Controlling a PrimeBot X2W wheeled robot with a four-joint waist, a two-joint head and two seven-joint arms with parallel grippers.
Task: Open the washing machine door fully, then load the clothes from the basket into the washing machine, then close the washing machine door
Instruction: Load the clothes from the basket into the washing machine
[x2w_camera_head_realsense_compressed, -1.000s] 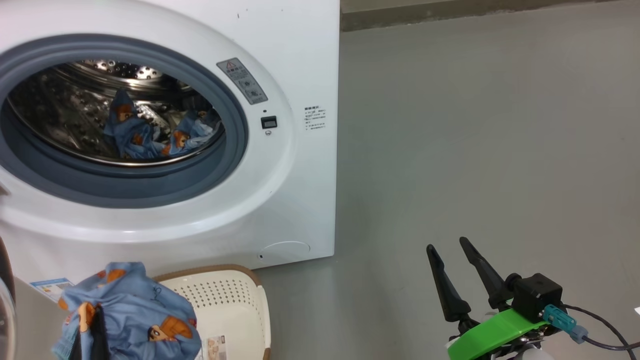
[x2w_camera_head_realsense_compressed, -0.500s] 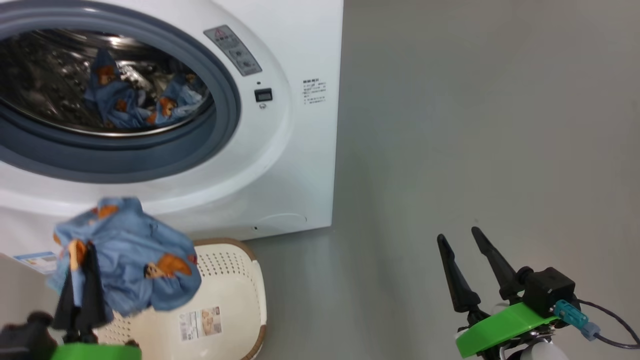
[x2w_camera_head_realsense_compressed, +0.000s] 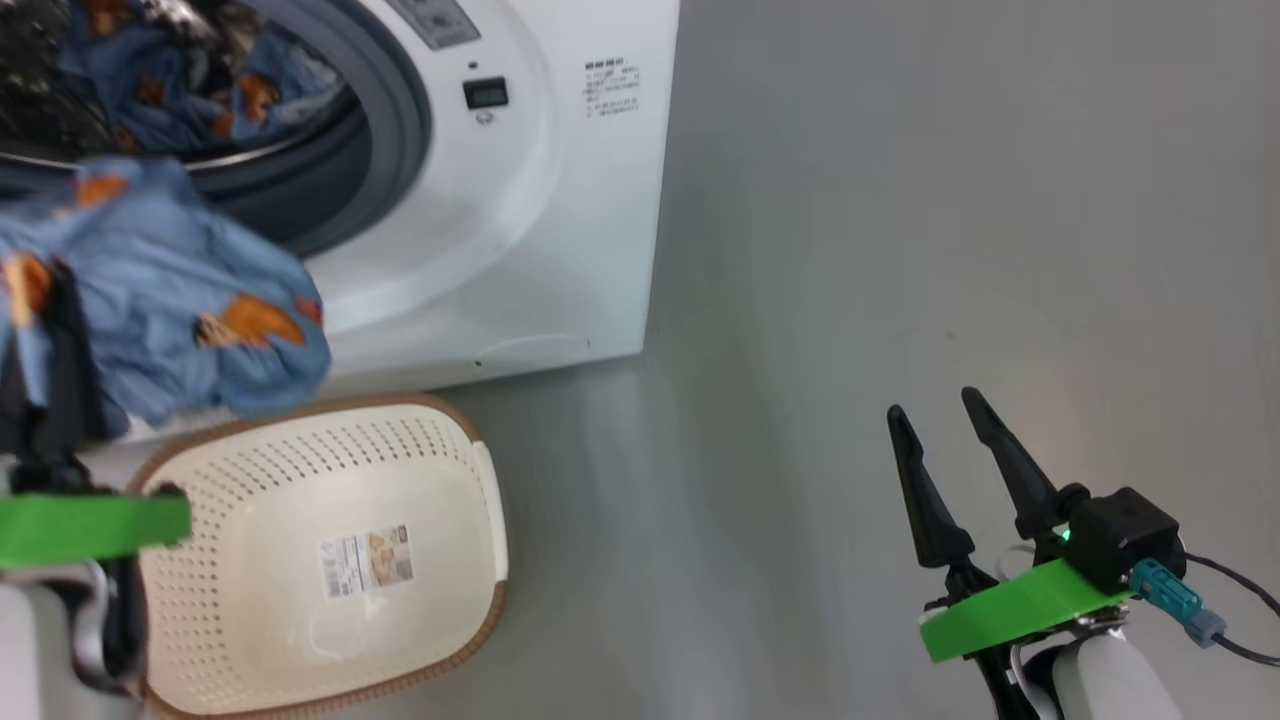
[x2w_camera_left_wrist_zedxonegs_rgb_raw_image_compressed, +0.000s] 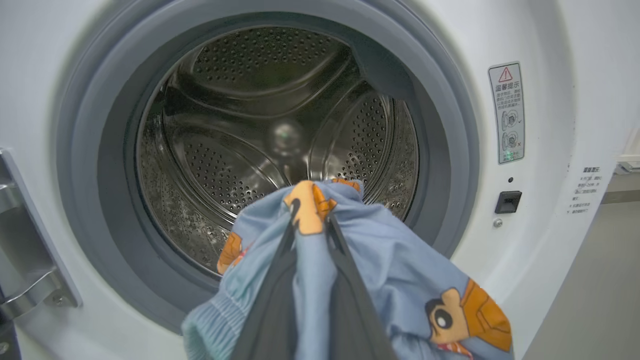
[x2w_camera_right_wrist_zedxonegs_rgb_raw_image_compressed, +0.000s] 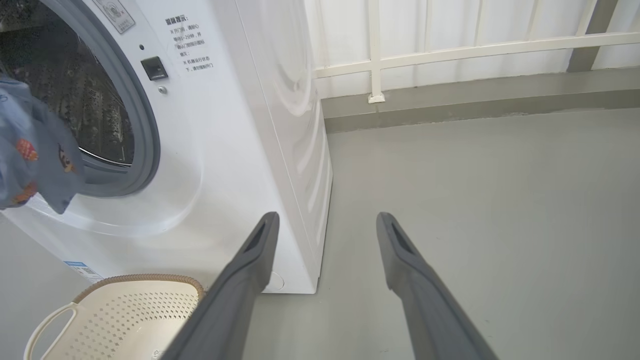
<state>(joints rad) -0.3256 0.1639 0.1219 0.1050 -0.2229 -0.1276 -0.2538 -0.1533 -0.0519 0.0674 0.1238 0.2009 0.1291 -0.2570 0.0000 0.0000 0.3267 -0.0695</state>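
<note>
Blue clothes (x2w_camera_left_wrist_zedxonegs_rgb_raw_image_compressed: 400, 270): one piece in left gripper (x2w_camera_left_wrist_zedxonegs_rgb_raw_image_compressed: 310, 222); one basket (x2w_camera_head_realsense_compressed: 300, 450).

Warning-triangle label (x2w_camera_left_wrist_zedxonegs_rgb_raw_image_compressed: 506, 113) "温馨提示" on washing machine (x2w_camera_left_wrist_zedxonegs_rgb_raw_image_compressed: 550, 50) front.

You have a smooth grey floor (x2w_camera_head_realsense_compressed: 950, 250) ahead, matt with a faint, even sheen of light. In the right wrist view, the floor's far edge meets a darker grey kerb (x2w_camera_right_wrist_zedxonegs_rgb_raw_image_compressed: 475, 102). Above it stands a white panelled wall (x2w_camera_right_wrist_zedxonegs_rgb_raw_image_compressed: 500, 20), crossed by a white rail (x2w_camera_right_wrist_zedxonegs_rgb_raw_image_compressed: 475, 52) on a slim post (x2w_camera_right_wrist_zedxonegs_rgb_raw_image_compressed: 373, 30).
</note>
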